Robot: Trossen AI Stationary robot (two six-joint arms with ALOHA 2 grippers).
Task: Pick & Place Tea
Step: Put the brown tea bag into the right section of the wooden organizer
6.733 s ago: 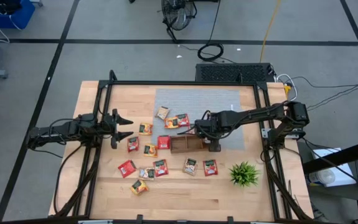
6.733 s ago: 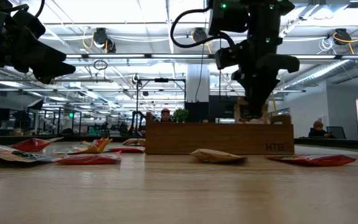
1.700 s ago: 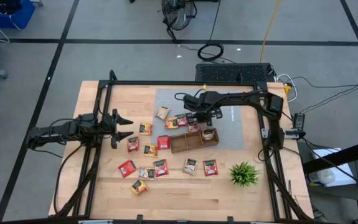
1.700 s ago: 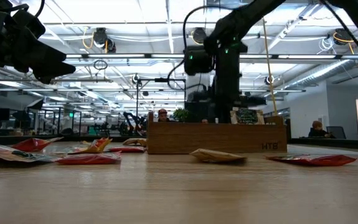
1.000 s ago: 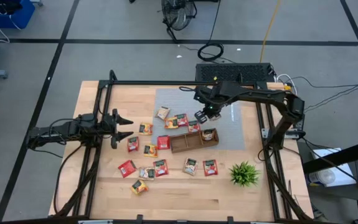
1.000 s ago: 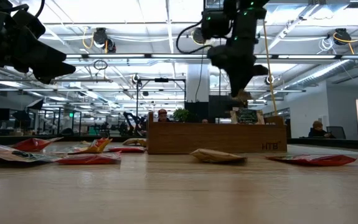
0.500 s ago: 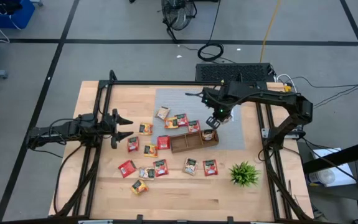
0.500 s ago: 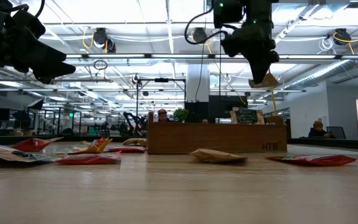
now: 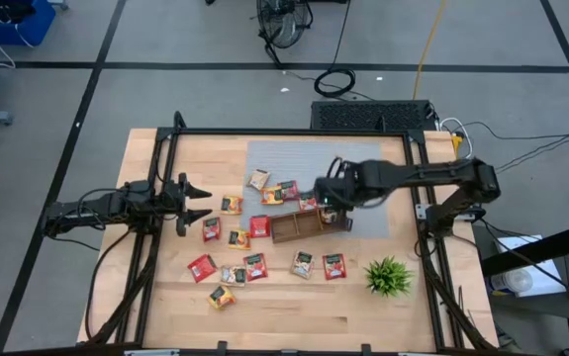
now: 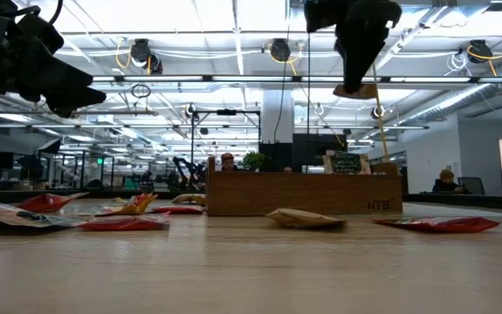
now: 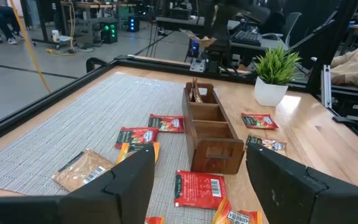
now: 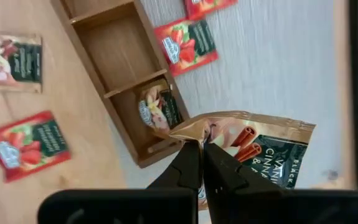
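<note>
right end effector [image 12: 201, 163] pinching glossy flat brown sachet [image 12: 253, 149], above three-compartment wooden tray [image 12: 129, 68], left end effector [image 11: 197, 180] spread

Below my right pincer sits the wooden tray [image 9: 298, 226] with three compartments, on the grey woven mat [image 9: 363, 163]. The spiky green plant [image 9: 388, 276] in its white pot stands on the bare table [image 9: 294, 316], off beyond the tray's end.
</note>
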